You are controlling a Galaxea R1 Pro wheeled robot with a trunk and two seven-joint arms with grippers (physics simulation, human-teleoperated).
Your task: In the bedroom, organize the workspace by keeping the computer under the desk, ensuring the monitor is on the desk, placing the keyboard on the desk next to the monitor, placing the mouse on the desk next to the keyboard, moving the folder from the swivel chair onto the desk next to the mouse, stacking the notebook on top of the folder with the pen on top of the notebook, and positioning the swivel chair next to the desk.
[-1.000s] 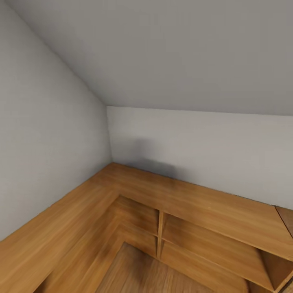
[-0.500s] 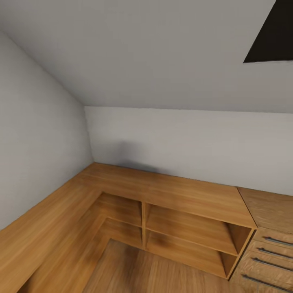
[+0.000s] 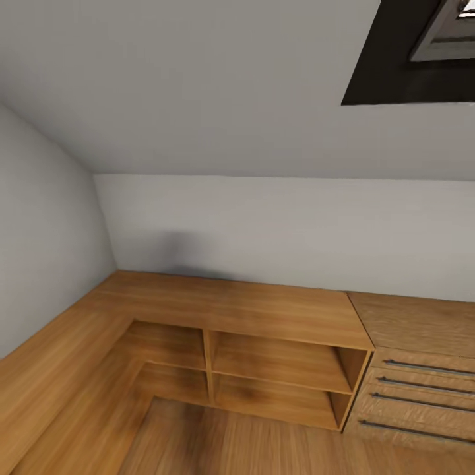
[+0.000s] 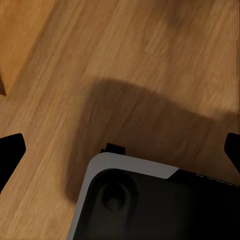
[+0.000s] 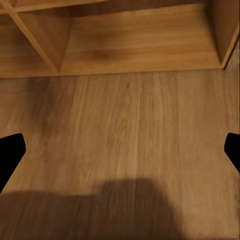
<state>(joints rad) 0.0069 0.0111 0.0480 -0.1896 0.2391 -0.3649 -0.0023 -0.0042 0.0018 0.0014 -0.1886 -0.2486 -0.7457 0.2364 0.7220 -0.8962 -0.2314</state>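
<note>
The head view takes in a room corner: a light wooden shelf unit point(image 3: 264, 343) running along two grey walls point(image 3: 277, 224), its open compartments empty, a wooden drawer unit point(image 3: 415, 389) with dark bar handles butted against its end, and a dark window opening point(image 3: 389, 66) set in the sloping ceiling. None of the task's things, the black desk included, appears here.

The left wrist view looks down along the left claw point(image 4: 120, 150), whose two dark fingertips sit at the frame's opposite edges, well apart, with nothing between them but wooden floor point(image 4: 150, 60). Directly past the claw lies the robot's own base point(image 4: 150, 205), a black body with a white rim, casting a shadow on the boards.

The right wrist view looks along the right claw point(image 5: 120, 150), its fingertips likewise spread wide and holding nothing. Ahead of this claw the floor runs to the bottom compartments of the shelf unit, with an upright divider point(image 5: 40, 45) between them; a soft shadow falls on the boards nearer the claw.

No writing or labels can be read anywhere.
</note>
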